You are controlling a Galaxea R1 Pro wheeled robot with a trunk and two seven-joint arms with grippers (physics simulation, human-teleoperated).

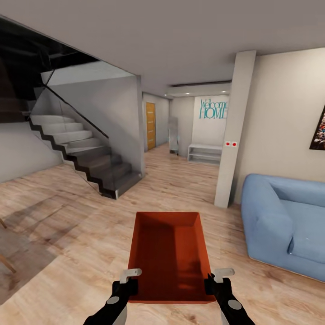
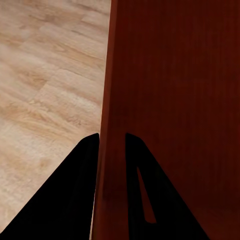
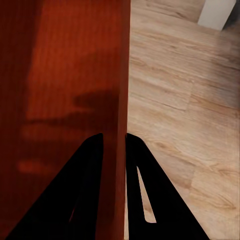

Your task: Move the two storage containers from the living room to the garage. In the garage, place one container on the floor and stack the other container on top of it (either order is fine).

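An orange-red open-topped storage container (image 1: 169,257) hangs in front of me above the light wood plank floor of the living room, empty inside. My left gripper (image 1: 129,285) pinches its left wall near the near corner, and my right gripper (image 1: 211,283) pinches the right wall opposite. In the left wrist view the two black fingers (image 2: 75,200) straddle the thin wall of the container (image 2: 170,90). The right wrist view shows the same grip, black fingers (image 3: 82,200) on either side of the container wall (image 3: 65,75).
A blue sofa (image 1: 289,221) stands at the right. A white pillar (image 1: 234,131) rises ahead on the right, a grey staircase (image 1: 85,153) on the left. Between them wood floor runs to a hallway with a wooden door (image 1: 150,125) and a low white shelf (image 1: 205,153).
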